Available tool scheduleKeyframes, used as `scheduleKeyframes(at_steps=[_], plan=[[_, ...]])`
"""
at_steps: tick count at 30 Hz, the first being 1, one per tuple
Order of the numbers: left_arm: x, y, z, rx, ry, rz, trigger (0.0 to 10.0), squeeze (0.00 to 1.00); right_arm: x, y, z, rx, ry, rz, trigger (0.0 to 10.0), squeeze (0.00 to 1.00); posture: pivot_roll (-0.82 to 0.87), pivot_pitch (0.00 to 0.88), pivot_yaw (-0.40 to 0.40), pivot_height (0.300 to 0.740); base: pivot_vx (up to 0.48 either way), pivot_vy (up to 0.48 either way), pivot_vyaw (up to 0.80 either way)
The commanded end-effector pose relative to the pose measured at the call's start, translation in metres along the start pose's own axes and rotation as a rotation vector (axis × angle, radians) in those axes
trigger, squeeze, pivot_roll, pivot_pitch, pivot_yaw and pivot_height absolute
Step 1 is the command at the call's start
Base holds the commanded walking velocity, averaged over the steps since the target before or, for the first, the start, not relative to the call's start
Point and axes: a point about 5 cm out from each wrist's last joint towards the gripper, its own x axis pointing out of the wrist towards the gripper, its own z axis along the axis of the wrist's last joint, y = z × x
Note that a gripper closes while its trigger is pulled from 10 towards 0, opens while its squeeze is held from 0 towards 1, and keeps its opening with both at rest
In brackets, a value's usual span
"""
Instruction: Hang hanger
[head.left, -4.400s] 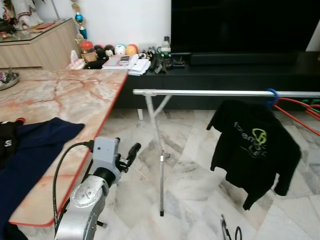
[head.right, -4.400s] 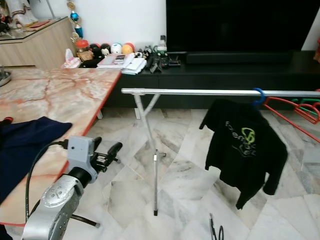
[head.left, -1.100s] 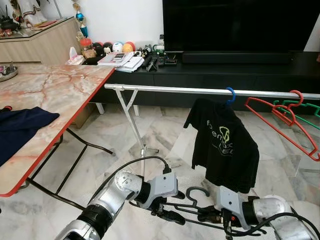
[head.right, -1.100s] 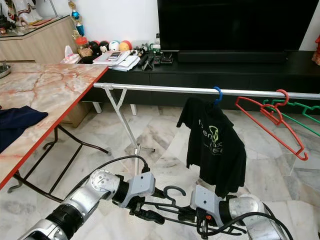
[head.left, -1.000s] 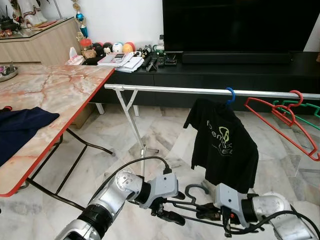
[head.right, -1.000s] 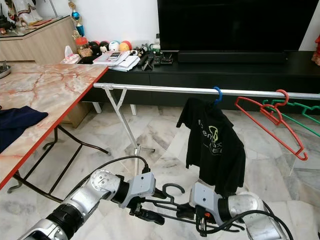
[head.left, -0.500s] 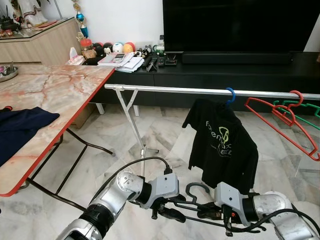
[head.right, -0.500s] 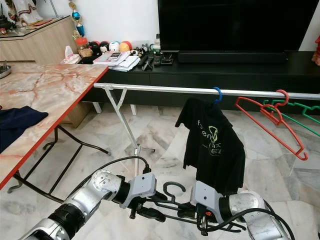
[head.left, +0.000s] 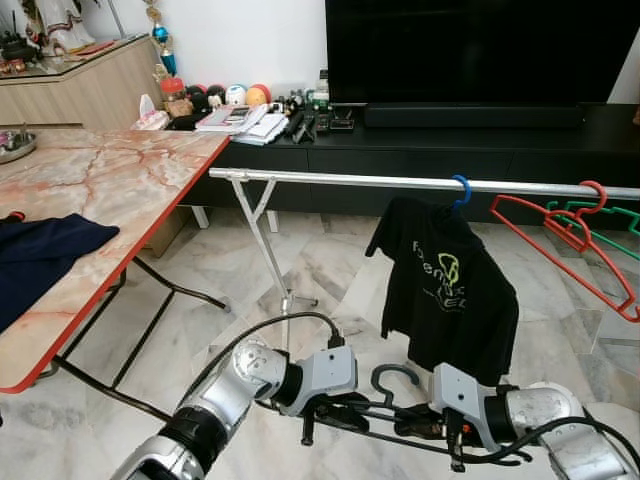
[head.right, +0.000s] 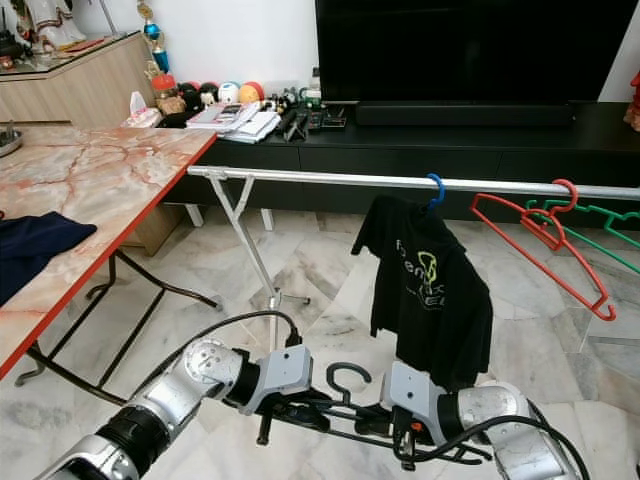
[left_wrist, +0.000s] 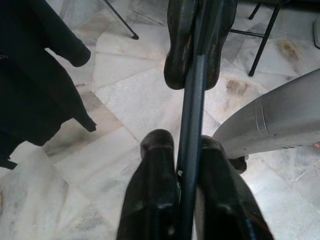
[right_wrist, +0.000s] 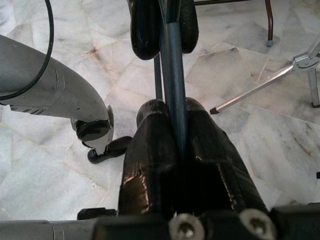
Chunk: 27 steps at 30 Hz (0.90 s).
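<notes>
Progress stands at the carrying stage: the dark hanger (head.left: 400, 405) is in hand but hangs on nothing. It is held low in front of the robot, well above the floor, its hook (head.right: 348, 373) curling upward between the two arms. The left gripper (head.left: 335, 420) has its fingers closed on one stretch of the hanger's thin bar, as the left wrist view shows, the rod running between the two black pads (left_wrist: 152, 170). The right gripper (head.right: 385, 425) is clamped on the bar too, its fingers (right_wrist: 150, 145) pressed against it from both sides. Left to do, as I judge it: raise the hanger to the silver clothes rail (head.left: 400, 183) and drop its hook over a bare stretch of it.

The rail runs across the room well above the hanger, on a folding leg stand (head.left: 270, 250). On it hang a black T-shirt (head.left: 445, 290) with a green logo on a blue hanger (head.left: 460, 188), then a red hanger (head.left: 560, 240), and a green hanger (head.left: 610, 215) at the far right. The floor (head.left: 320, 260) is pale veined marble tile. To the robot's left stands a marble-topped table (head.left: 110, 190) with a red edge and a dark blue garment (head.left: 40, 260) on it. Behind the rail a low black TV cabinet (head.left: 450, 150) carries a large dark television (head.left: 480, 50), books and small colourful figures.
</notes>
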Motion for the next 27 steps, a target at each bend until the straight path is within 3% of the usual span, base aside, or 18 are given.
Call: scheduleKeyframes(at_steps=[1, 17, 18, 19, 20, 27], plan=[[-0.0019, -0.0003, -0.0046, -0.009, 0.023, -0.007, 0.0, 0.0, -0.001, -0.0005, 0.011, -0.031, -0.042, 0.003, 10.0, 0.0, -0.07, 0.045, 0.08, 0.74, 0.0, 0.0, 0.0], [-0.0036, -0.0003, -0.0065, -0.01, 0.021, 0.001, 0.0, 0.0, -0.0052, -0.0024, 0.009, -0.002, -0.054, 0.008, 10.0, 0.0, -0.06, 0.038, 0.072, 0.74, 0.0, 0.0, 0.0], [-0.0038, -0.0001, -0.0066, -0.01, 0.022, 0.002, 0.0, 0.0, -0.0053, -0.0029, 0.0091, 0.005, -0.059, 0.009, 10.0, 0.76, -0.06, 0.036, 0.071, 0.74, 0.0, 0.0, 0.0], [-0.0038, 0.0, -0.0066, -0.01, 0.022, 0.003, 0.0, 0.0, -0.0053, -0.0034, 0.0093, 0.009, -0.061, 0.009, 10.0, 0.76, -0.06, 0.036, 0.071, 0.74, 0.0, 0.0, 0.0], [-0.0038, 0.0, -0.0067, -0.009, 0.022, 0.004, 0.0, 0.0, -0.0054, -0.0036, 0.0094, 0.014, -0.064, 0.011, 10.0, 1.0, -0.06, 0.034, 0.072, 0.74, 0.0, 0.0, 0.0], [-0.0043, -0.0008, -0.0089, -0.002, 0.033, 0.003, 0.0, 0.0, -0.0065, -0.0011, 0.0083, 0.034, -0.056, 0.057, 10.0, 1.0, -0.07, 0.02, 0.073, 0.74, 0.0, 0.0, 0.0]])
